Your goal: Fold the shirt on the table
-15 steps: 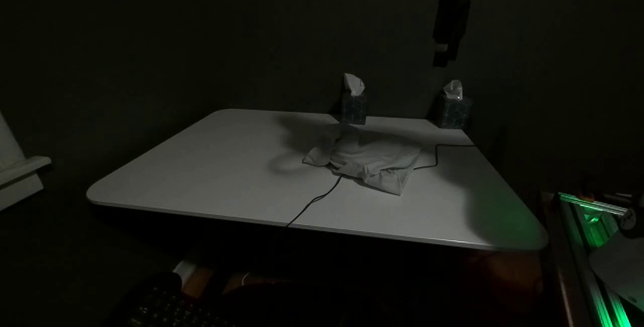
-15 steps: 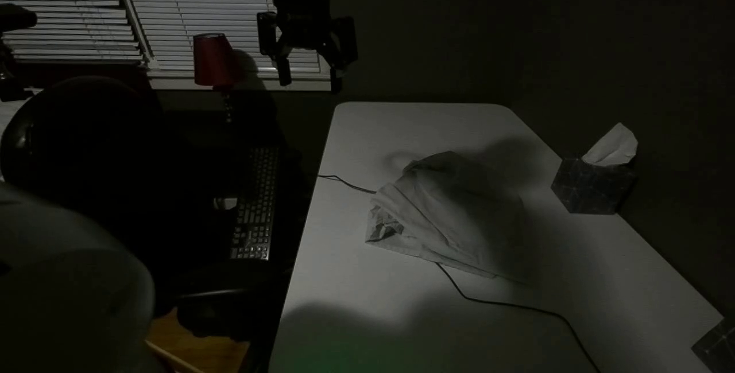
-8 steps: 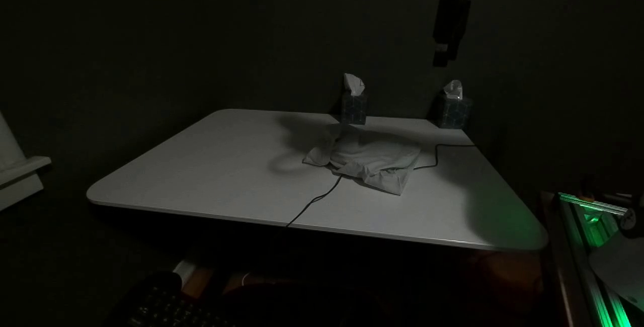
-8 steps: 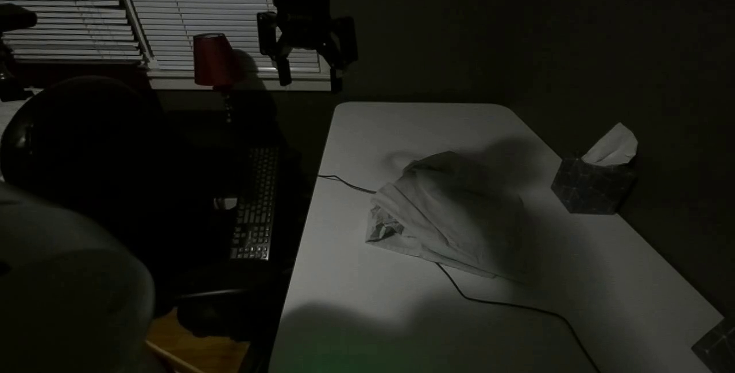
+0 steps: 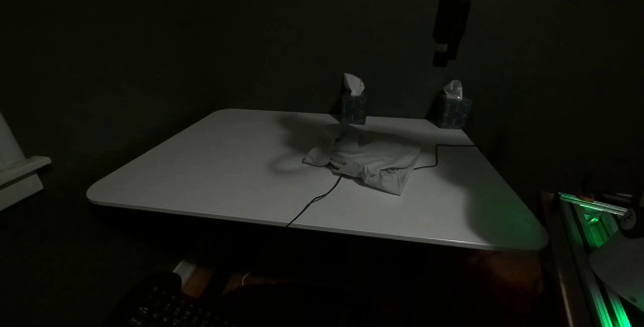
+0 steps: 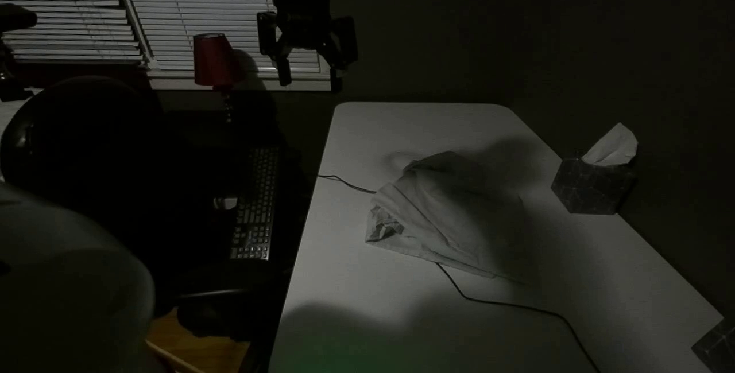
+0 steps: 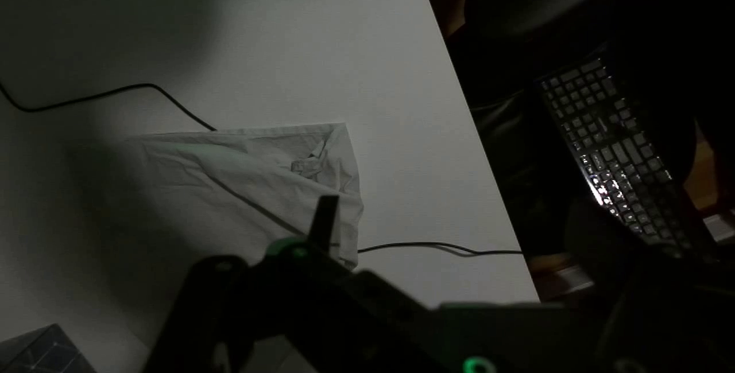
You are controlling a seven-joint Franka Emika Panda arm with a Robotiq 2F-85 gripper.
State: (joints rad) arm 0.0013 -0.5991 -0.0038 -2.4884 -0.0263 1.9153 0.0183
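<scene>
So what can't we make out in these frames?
Cable: the stretch under the shirt is covered by it in every view.
Gripper: nearly side-on in an exterior view, so its opening can't be judged there.
Shirt, wrist view: left edge lost in shadow, lower part partly blocked by the gripper.
Tissue box: cut off at the bottom right corner of an exterior view.
Keyboard: markings too small and dark, wrist view.

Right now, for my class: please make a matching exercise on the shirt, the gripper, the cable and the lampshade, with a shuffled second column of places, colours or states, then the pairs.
1. shirt
2. gripper
3. cable
4. lampshade

A. red
B. thin, dark, partly hidden by the shirt
C. wrinkled, lying on the table
D. open, holding nothing

1-C; 2-D; 3-B; 4-A
</scene>
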